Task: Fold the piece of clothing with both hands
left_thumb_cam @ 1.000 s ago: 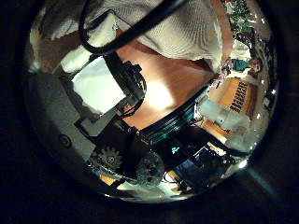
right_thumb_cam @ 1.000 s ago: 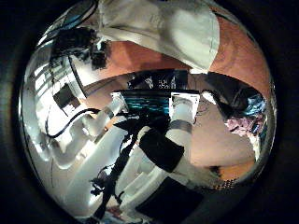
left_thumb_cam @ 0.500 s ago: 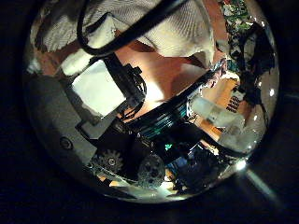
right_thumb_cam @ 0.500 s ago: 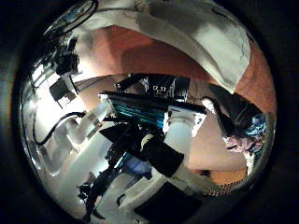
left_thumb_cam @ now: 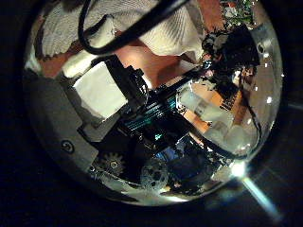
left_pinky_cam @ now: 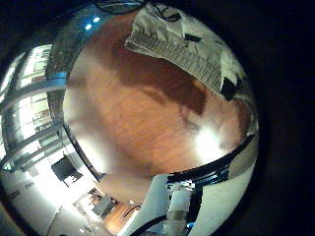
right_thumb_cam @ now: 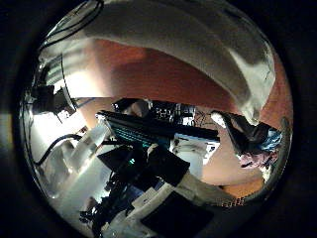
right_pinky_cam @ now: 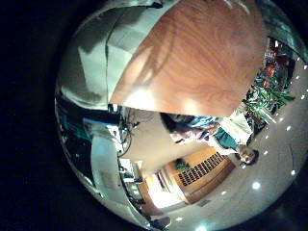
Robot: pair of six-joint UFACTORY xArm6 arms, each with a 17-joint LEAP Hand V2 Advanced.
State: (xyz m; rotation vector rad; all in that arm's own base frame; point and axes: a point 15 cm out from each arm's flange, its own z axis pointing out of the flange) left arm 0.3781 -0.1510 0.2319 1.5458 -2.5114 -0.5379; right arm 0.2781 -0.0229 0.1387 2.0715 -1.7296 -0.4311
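Note:
The piece of clothing (left_thumb_cam: 142, 28) is a ribbed knit. It hangs close over my left hand (left_thumb_cam: 104, 90), whose own blocky parts fill the middle of the left thumb side view. In the left little finger side view the clothing (left_pinky_cam: 172, 44) shows as a strip with a hemmed edge above the wooden table (left_pinky_cam: 148, 118). The clothing (right_thumb_cam: 188, 40) also spreads wide and close across the right thumb side view, and its smooth side (right_pinky_cam: 106, 58) lies beside the table (right_pinky_cam: 197, 58) in the right little finger side view. My right hand's own parts show low in the right thumb side view. A dark hand (left_thumb_cam: 232, 47) appears beyond the table edge.
The table top (right_thumb_cam: 149, 69) runs on under the clothing. Past its far edge stand the arm mounts (right_thumb_cam: 188, 149) and room furniture. Potted plants (right_pinky_cam: 274, 91) stand off to one side of the room.
Both palm cameras have moved. The clothing now fills more of the right thumb side view. In the left thumb side view less table shows, and a dark hand has come into sight.

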